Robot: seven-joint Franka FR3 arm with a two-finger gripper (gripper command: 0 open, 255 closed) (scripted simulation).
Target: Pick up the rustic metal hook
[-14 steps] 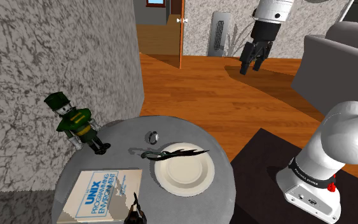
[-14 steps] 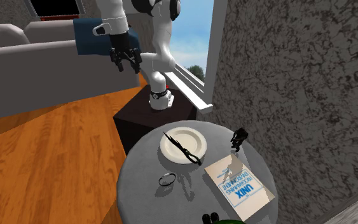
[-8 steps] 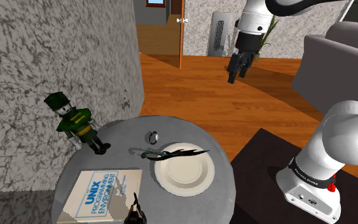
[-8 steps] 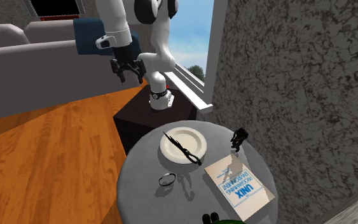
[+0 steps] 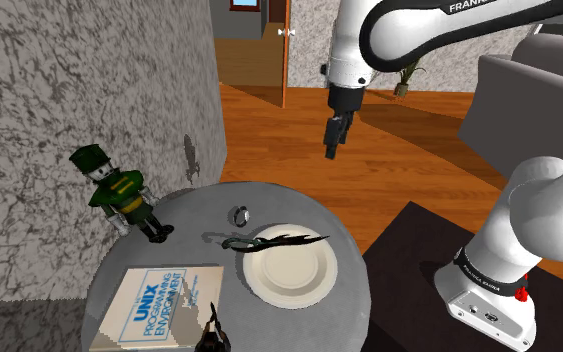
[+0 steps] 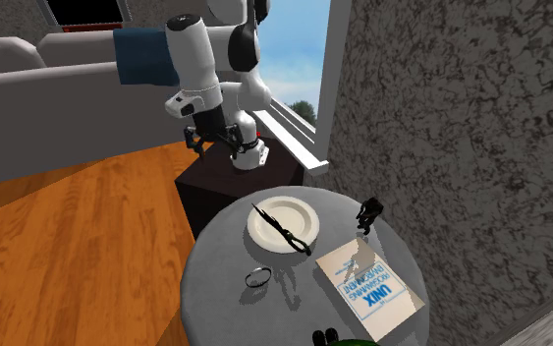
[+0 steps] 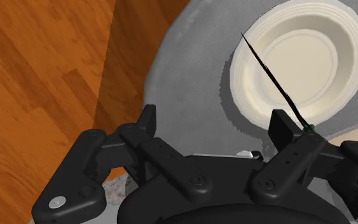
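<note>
The hand point(image 5: 332, 143) hung up high, its fingers apart and holding nothing. The dark hook point(image 5: 284, 238) lay well below it, across the plate point(image 5: 291, 275) on the desk point(image 5: 189, 212).

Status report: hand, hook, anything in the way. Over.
Hand open, empty, raised well above the grey table. Dark hook lies across the rim of the cream plate, untouched. Nothing seen between hand and hook.
</note>
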